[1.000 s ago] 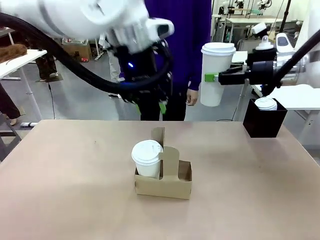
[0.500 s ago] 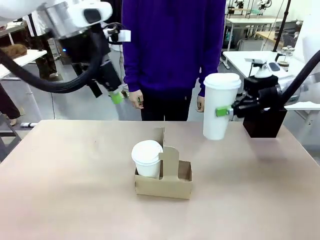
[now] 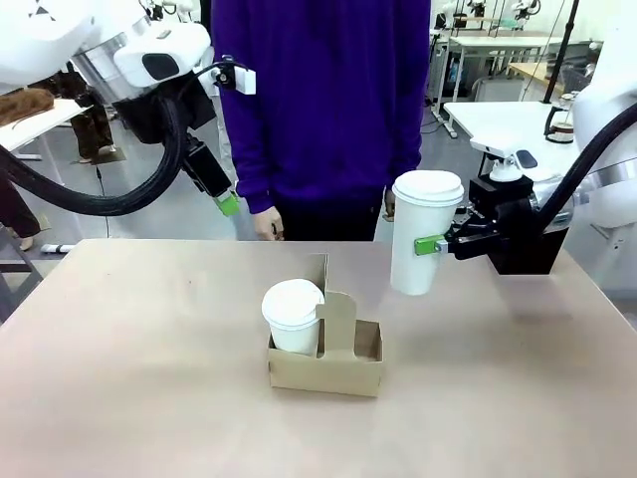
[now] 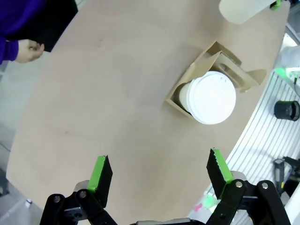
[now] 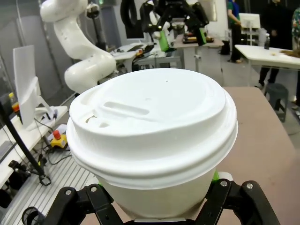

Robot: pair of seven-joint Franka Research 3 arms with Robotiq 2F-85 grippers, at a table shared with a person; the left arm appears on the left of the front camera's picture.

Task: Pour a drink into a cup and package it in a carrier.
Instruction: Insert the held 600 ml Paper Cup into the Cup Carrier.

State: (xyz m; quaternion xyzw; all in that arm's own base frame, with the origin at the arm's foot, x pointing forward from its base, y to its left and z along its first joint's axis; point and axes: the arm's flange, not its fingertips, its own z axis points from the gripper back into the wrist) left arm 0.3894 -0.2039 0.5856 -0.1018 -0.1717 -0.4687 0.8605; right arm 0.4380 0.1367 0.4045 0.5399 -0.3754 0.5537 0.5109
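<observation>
Carrier [image 3: 338, 370] sits at the middle of the table [image 3: 139, 349], a lidded cup [image 3: 294, 314] inside. Right gripper [image 3: 430, 245] clamps a second cup [image 3: 421, 234] above the far edge; left gripper [image 4: 158, 163] gapes.

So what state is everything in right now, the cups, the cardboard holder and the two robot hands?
Carrier: on the table, left slot filled, right slot empty.
First cup: lid on, seated in the carrier's left slot.
Second cup: lid on, held in the air to the right of the carrier.
Left gripper: jaws open, empty, raised.
Right gripper: jaws shut on the second cup.
</observation>
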